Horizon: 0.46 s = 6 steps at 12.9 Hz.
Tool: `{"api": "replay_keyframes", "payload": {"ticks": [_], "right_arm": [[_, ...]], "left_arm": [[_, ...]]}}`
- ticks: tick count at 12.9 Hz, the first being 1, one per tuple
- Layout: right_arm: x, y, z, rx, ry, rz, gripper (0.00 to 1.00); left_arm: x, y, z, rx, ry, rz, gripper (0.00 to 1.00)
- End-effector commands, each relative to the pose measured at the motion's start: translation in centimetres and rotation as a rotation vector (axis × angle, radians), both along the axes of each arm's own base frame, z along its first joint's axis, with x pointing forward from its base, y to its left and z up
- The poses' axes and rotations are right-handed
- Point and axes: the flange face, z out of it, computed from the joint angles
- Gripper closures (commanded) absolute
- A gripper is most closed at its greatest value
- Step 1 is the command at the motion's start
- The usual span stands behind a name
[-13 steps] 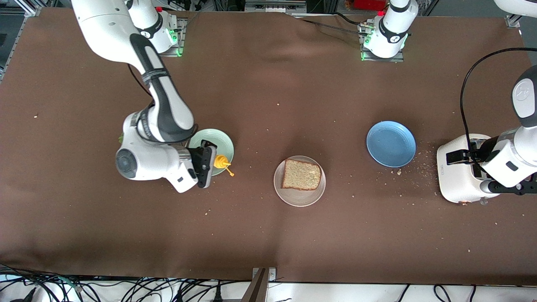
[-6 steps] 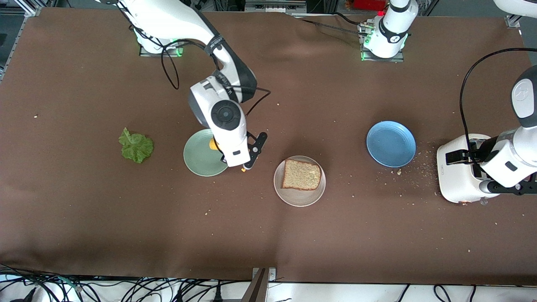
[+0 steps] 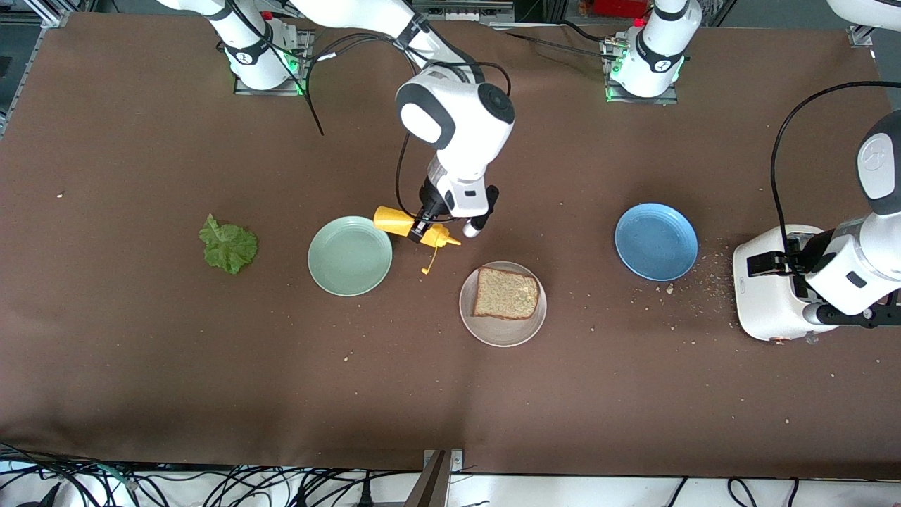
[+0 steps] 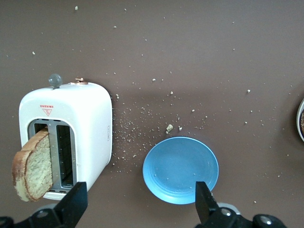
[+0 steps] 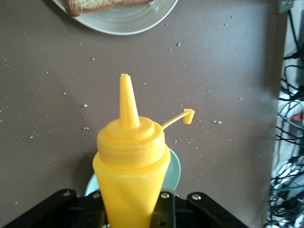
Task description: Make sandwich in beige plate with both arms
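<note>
Brown table (image 3: pixel 211 366); toaster (image 3: pixel 767 296) partly under left arm (image 3: pixel 869 232)

Three plates: beige plate (image 3: pixel 502 328), mint-green plate (image 3: pixel 350 255), blue plate (image 3: pixel 656 241); two bread slices (image 3: pixel 507 293) (image 4: pixel 32 166).

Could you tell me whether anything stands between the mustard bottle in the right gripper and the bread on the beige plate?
Nothing visible does. The right gripper holds the yellow mustard bottle in the air, tilted, beside the mint-green plate. Only bare brown cloth lies between it and the bread slice on the beige plate.
</note>
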Motion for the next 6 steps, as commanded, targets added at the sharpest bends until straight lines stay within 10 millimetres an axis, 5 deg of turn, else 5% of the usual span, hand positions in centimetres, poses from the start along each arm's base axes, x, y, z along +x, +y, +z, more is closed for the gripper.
{"api": "replay_keyframes", "payload": {"ticks": [1,6], "right_arm": [[-1.4,2.0,-1.2,-0.092,-0.094,0.060,1.00],[-0.4,1.1,-0.2,-0.107,-0.125,0.009,1.00]], "left_arm": [[-0.3,0.0,-0.2,-0.011,0.011,0.003,0.00],[-0.3,0.0,-0.2,-0.011,0.011,0.003,0.00]]}}
